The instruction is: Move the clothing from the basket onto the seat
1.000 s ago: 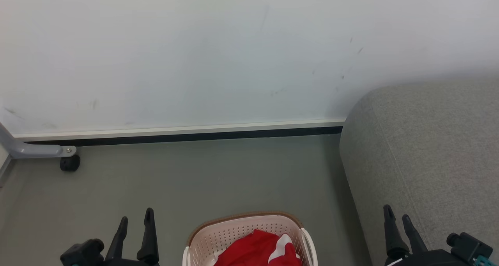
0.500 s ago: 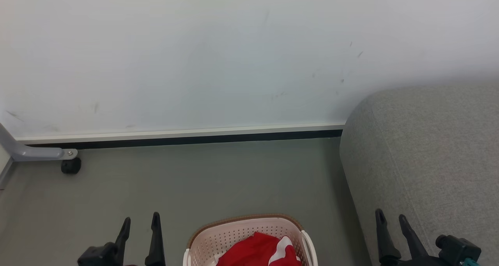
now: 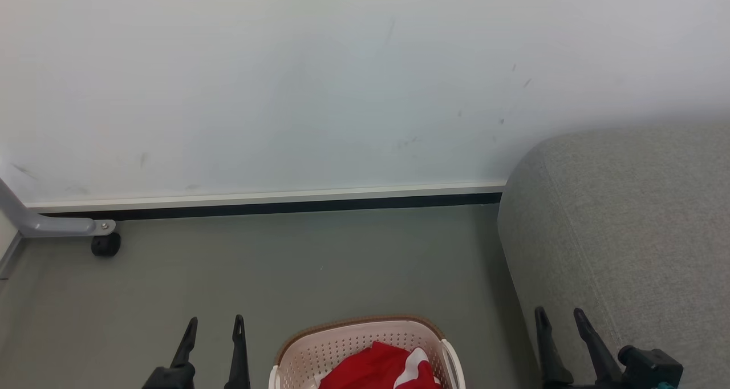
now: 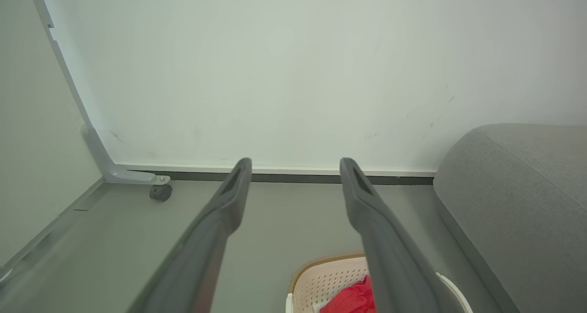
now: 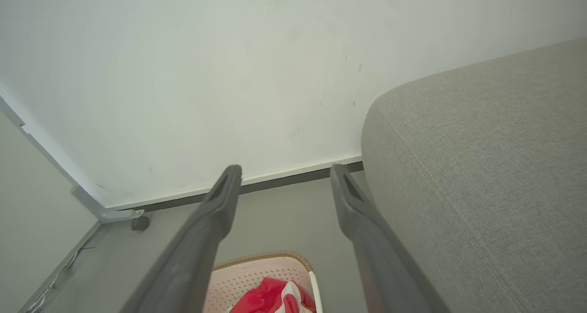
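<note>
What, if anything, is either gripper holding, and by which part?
Nothing is held. The left gripper and right gripper both stand open and empty; the clothing lies in the basket.

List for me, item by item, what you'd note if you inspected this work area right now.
Surface: grey floor, bare in front of the basket.
Job's things: cream basket stands on the floor at the bottom of the head view. Red and white clothing lies bunched inside it. Grey seat stands to the right, with no clothing on the part in view.
Clutter: nothing seen.
Grippers: left gripper open, holding nothing, left of the basket. Right gripper open, holding nothing, in front of the seat.
Cables: possibly thin wires along the floor's left edge, too small to be sure.
Surroundings: pale wall with dark skirting; grey metal leg on a black caster.
</note>
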Controlling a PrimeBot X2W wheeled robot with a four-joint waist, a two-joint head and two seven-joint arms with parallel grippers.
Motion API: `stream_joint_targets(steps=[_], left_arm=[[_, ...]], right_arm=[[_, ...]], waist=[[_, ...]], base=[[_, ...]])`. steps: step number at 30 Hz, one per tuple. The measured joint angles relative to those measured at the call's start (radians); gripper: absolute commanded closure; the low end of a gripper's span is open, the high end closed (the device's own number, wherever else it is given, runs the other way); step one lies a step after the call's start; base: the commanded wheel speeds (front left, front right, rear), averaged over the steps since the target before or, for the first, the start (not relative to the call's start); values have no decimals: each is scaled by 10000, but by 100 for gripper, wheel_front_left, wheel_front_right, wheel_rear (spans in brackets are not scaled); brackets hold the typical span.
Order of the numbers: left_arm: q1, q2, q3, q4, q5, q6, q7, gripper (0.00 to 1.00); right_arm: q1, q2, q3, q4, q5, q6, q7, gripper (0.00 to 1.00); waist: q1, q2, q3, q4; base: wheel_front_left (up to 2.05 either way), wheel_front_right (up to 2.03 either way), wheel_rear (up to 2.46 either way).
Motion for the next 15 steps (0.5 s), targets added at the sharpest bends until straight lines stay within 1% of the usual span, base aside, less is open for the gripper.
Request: stream_joint_targets(steps=[13, 15], left_arm=[[48, 6, -297, 4, 1638, 276, -401, 0], [48, 4, -318, 4, 1724, 276, -401, 0]], right_arm=[[156, -58, 397, -130, -1501, -144, -433, 0], [159, -58, 401, -146, -1521, -159, -433, 0]], waist=[[-1, 0, -51, 11], [0, 0, -44, 9]], base=[[0, 0, 0], [0, 0, 0]])
